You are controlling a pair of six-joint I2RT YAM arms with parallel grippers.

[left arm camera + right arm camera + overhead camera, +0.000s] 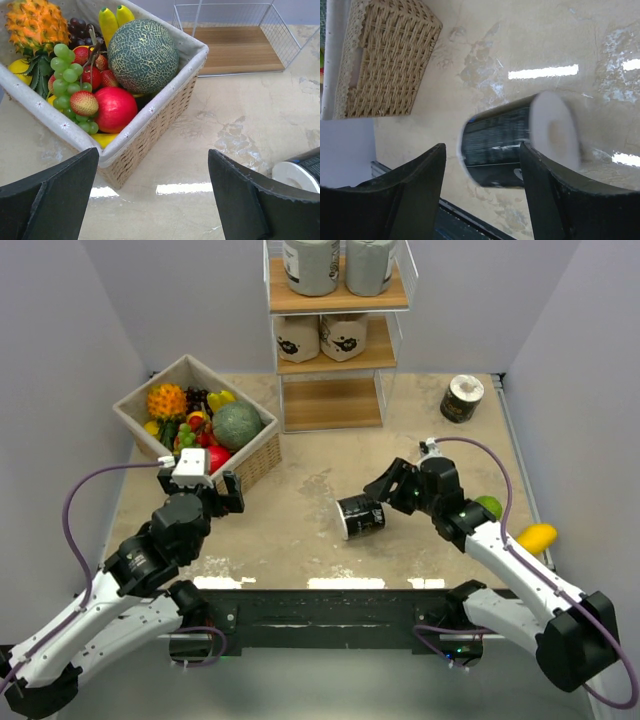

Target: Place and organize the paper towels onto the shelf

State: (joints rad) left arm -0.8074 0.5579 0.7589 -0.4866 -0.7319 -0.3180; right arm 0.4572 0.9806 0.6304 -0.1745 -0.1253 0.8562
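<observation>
On shelf (330, 405), top board: two grey rolls (311, 265); middle board: two tan rolls (297, 338). Right of shelf, on table (300, 490): upright dark roll (462, 398). Forward of shelf, mid-table: second dark roll (361, 517) lying on side. Close to it: right gripper (482, 150) jaws; cannot tell whether gripped. Forward-left of shelf, beside fruit basket (150, 135): left gripper (152, 152) jaws wide apart, holding nothing.

At right claw (482, 149) fingertips, on tabletop (300, 490): lying roll (361, 517). Far beyond, rightward: upright roll (462, 398). Just ahead of left claw (152, 152): basket (150, 130). Beyond, rightward: shelf (332, 403), four rolls (311, 265) on upper boards.
</observation>
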